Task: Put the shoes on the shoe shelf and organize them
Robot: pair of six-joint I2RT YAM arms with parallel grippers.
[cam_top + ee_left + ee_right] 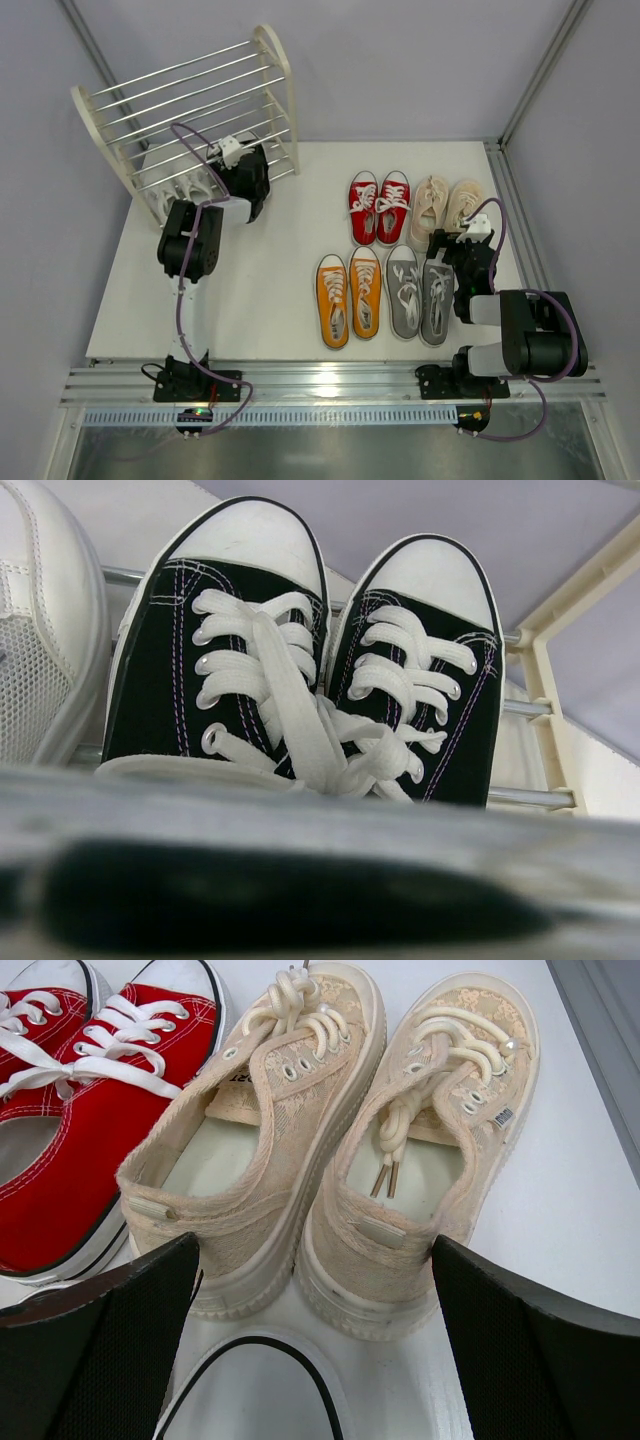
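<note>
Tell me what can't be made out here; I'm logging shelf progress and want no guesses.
Left fingers: left wrist view, only a blur; open or shut unknown.
White shoe: same view, cut by left edge.
Shoe shelf lower tiers: top view, left arm covers them.
Toe cap: right wrist view, cut by bottom edge.

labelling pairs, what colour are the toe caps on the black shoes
Toe caps are white; left wrist view.

White matte worktop (270,300), boxed by pale grey-lilac panels: back wall (400,60), left wall (40,250), right wall (600,180). Thin metal struts (545,65) up the rear corners. Along the near edge, silver aluminium rails (330,380), white slotted strip (330,413) below, then brushed metal sheet (330,455). Light even, shadows soft.
</note>
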